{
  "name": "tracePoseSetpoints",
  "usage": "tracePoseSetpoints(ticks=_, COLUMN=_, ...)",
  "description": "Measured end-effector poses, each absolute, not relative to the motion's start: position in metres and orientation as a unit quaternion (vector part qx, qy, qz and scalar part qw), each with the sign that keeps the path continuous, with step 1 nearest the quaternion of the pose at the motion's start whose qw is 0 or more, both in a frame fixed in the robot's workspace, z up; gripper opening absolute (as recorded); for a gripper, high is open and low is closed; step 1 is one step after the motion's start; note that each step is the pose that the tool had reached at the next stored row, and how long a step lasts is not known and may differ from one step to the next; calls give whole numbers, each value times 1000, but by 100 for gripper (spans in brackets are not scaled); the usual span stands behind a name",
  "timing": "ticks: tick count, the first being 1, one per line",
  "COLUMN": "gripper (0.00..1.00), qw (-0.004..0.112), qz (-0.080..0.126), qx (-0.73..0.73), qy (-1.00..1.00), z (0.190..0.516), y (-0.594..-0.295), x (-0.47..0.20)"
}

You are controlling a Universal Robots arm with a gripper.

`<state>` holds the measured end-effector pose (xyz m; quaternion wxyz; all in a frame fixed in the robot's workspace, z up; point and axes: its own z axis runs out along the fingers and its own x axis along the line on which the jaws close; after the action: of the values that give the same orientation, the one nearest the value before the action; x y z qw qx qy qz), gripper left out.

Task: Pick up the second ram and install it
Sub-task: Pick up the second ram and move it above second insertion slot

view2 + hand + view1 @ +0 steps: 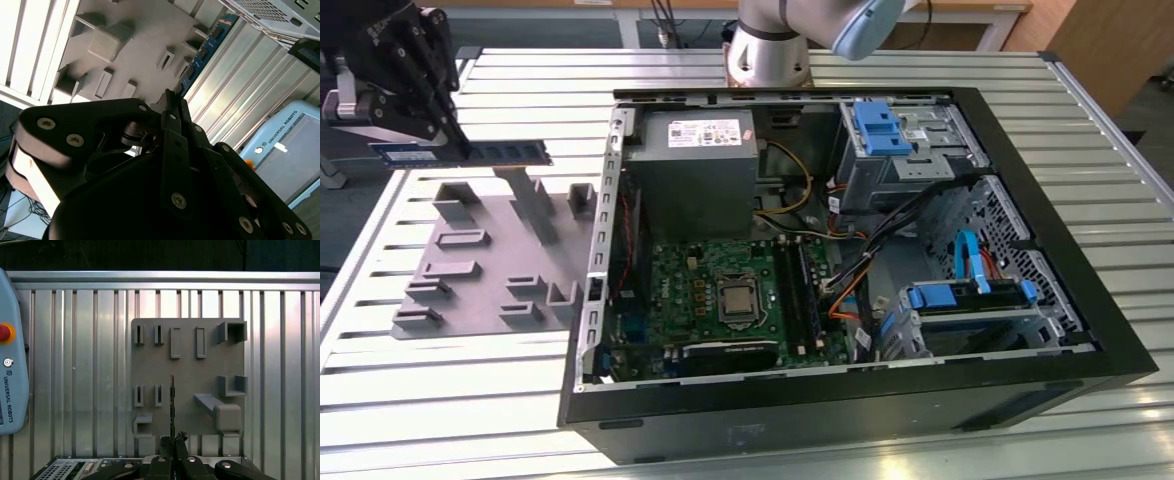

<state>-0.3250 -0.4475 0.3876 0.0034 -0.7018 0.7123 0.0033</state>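
The black claw (172, 441) pinched the middle of the thin ram stick (172, 405), which was seen from its edge as a dark line. The stick hung over a grey plastic holder (200, 372) with many little slots and blocks. The holder lay on a ribbed metal desk (75, 390). A pale blue control box (12, 395) with a red button (4, 333) sat apart from the holder.

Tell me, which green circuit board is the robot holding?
The thin strip, the second ram, clamped in the gripper above the grey fixture; the broad motherboard lies inside the case.
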Motion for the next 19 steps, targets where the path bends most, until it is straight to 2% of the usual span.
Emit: tracePoseSetpoints(ticks=19, gripper=14, qw=3, qz=3, qx=-702, qy=712, z=388, y=-448, x=-317)
